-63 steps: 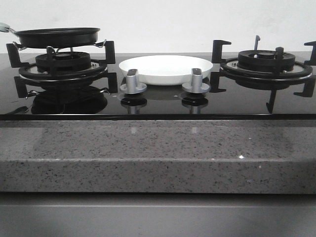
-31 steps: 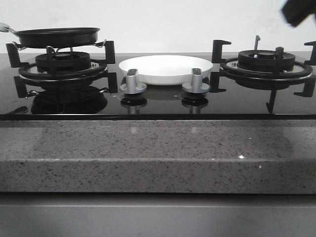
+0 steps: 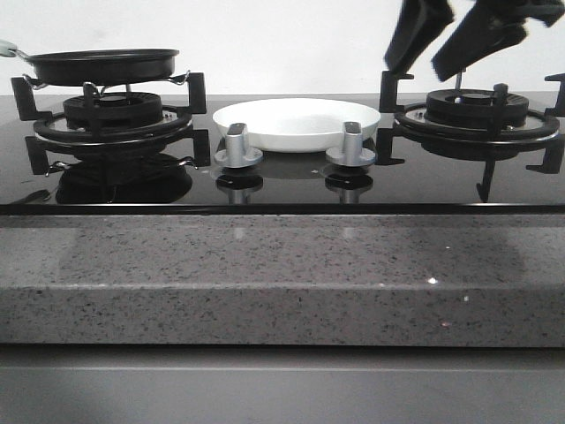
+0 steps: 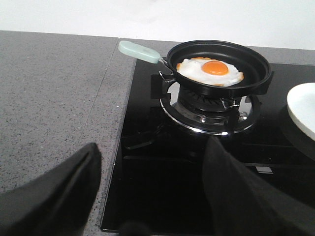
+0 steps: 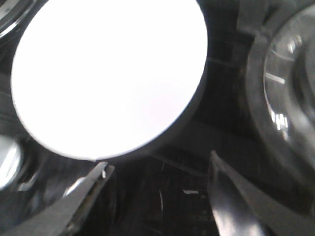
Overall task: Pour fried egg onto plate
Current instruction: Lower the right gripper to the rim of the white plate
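The fried egg (image 4: 210, 71), white with an orange yolk, lies in a small black frying pan (image 4: 219, 64) with a pale green handle (image 4: 139, 51) on the left burner; from the front only the pan (image 3: 101, 65) shows. The white plate (image 3: 296, 122) sits between the burners, behind two knobs; it also shows in the left wrist view (image 4: 302, 110) and in the right wrist view (image 5: 108, 73). My right gripper (image 3: 422, 64) is open and empty, hanging above the right burner, just right of the plate (image 5: 157, 169). My left gripper (image 4: 150, 152) is open and empty, over the cooktop's front left corner, well short of the pan.
The black glass cooktop (image 3: 282, 185) has a left burner grate (image 3: 110, 119), a right burner grate (image 3: 477, 115) and two silver knobs (image 3: 237, 146) (image 3: 350, 144) in front of the plate. A speckled grey counter (image 3: 282, 265) runs along the front and to the left (image 4: 54, 98).
My right gripper has come into the front view from the upper right and moved left and down, now hanging open above the right burner. The pan and plate have not moved.
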Robot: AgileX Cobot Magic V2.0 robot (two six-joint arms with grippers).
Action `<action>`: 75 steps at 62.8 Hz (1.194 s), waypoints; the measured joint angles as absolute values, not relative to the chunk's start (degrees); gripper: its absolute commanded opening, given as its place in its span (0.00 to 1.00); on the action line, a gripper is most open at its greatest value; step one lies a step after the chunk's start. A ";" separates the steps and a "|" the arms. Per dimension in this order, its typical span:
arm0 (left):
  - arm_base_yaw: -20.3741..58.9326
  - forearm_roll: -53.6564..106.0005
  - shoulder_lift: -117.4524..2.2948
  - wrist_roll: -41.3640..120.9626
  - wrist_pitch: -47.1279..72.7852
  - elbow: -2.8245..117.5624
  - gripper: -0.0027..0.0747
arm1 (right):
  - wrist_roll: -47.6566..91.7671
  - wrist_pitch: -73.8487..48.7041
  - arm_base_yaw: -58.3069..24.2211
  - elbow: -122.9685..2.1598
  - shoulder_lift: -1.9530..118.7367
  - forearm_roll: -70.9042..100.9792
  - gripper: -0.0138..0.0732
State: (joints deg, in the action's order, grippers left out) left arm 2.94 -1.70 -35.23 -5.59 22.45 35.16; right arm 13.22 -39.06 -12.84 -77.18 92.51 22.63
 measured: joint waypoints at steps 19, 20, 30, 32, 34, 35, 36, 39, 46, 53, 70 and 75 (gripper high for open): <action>2.94 -1.70 -35.23 -5.59 22.45 35.16 0.60 | 13.22 -40.39 -12.84 -87.89 104.13 20.37 0.66; 2.94 -1.70 -35.23 -5.59 22.45 35.16 0.60 | 13.22 -40.48 -12.84 -88.24 104.54 20.38 0.66; 2.94 -1.70 -35.23 -5.59 22.45 35.16 0.60 | 13.22 -40.85 -12.84 -91.77 108.69 20.34 0.66; 2.94 -1.70 -35.23 -5.59 22.45 35.16 0.60 | 13.22 -40.99 -12.84 -92.28 109.30 20.34 0.66; 2.94 -1.70 -35.23 -5.59 22.45 35.16 0.60 | 13.22 -41.32 -12.84 -92.97 110.00 20.34 0.66; 2.94 -1.70 -35.23 -5.59 22.45 35.16 0.60 | 13.22 -41.49 -12.84 -93.25 110.25 20.34 0.66; 2.94 -1.70 -35.23 -5.59 22.45 35.16 0.60 | 13.22 -41.68 -12.84 -93.69 110.54 20.34 0.66; 2.94 -1.70 -35.23 -5.59 22.45 35.16 0.60 | 13.22 -42.25 -12.84 -94.55 111.45 20.34 0.66; 2.94 -1.70 -35.23 -5.59 22.45 35.16 0.60 | 13.22 -42.98 -12.84 -96.08 112.91 20.34 0.65; 2.94 -1.79 -35.23 -5.59 22.45 35.16 0.60 | 13.22 -43.81 -12.84 -97.03 113.15 20.34 0.58; 2.94 -1.79 -35.23 -5.59 22.45 35.16 0.60 | 13.22 -46.05 -12.84 -97.23 113.15 20.34 0.54; 2.94 -1.79 -35.23 -5.59 22.45 35.16 0.60 | 13.22 -46.34 -12.84 -97.23 113.15 20.34 0.54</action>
